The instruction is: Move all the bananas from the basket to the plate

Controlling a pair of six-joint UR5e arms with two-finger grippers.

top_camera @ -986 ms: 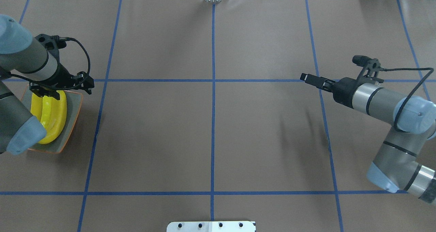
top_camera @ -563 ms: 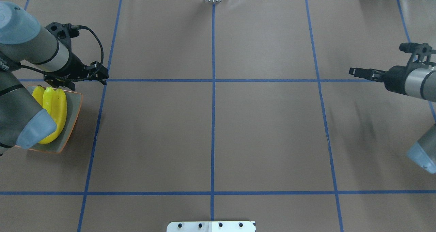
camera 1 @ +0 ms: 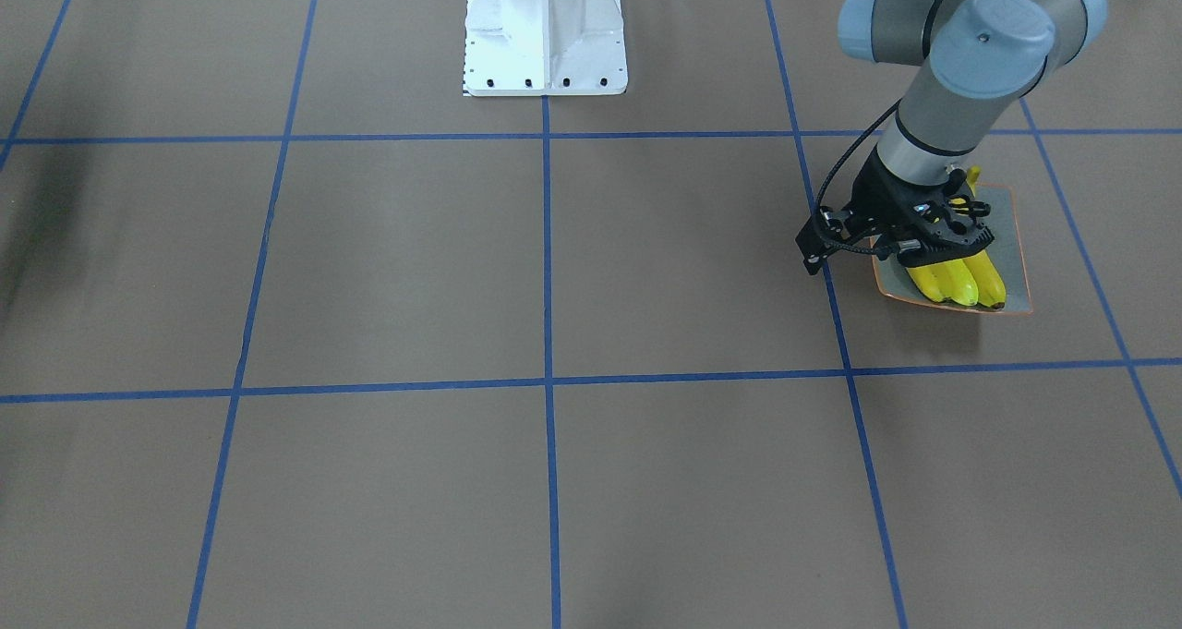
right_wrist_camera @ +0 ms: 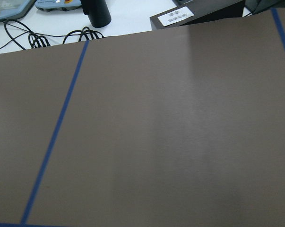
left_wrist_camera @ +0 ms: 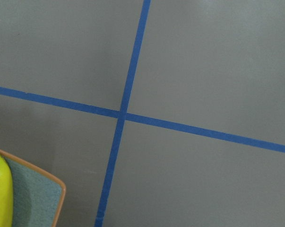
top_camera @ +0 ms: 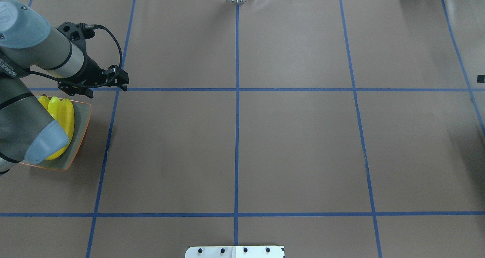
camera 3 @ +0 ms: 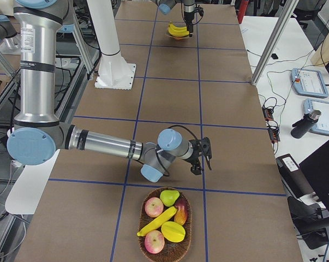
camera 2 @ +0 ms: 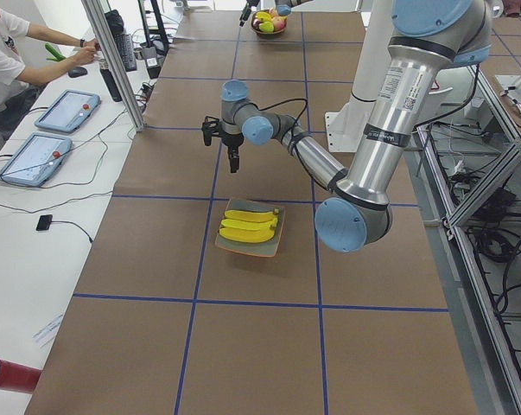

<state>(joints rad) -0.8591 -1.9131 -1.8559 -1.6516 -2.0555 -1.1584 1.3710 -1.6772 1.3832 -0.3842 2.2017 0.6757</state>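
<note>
Overhead exterior is showing you three bananas [top_camera: 62,114] lying on the plate [top_camera: 81,131] on the bench [top_camera: 295,144]. Nearby the left fingers [top_camera: 88,93] are hanging wide apart, holding nothing. The right fingers [camera 3: 208,158] are wide apart too, holding nothing.

Table [top_camera: 295,144]: brown paper cover, marked into squares by blue tape lines [top_camera: 237,148].
White side desk [camera 2: 27,259]: along the table's far edge.
On the desk: teach pendant [camera 2: 66,111], second pendant [camera 2: 31,158], small black slab [camera 2: 44,222], red tube [camera 2: 5,376].
Aluminium frame post [camera 2: 113,60]: upright at the desk.
Seated person [camera 2: 5,52]: at the desk.
Light: even, soft shadows.
</note>
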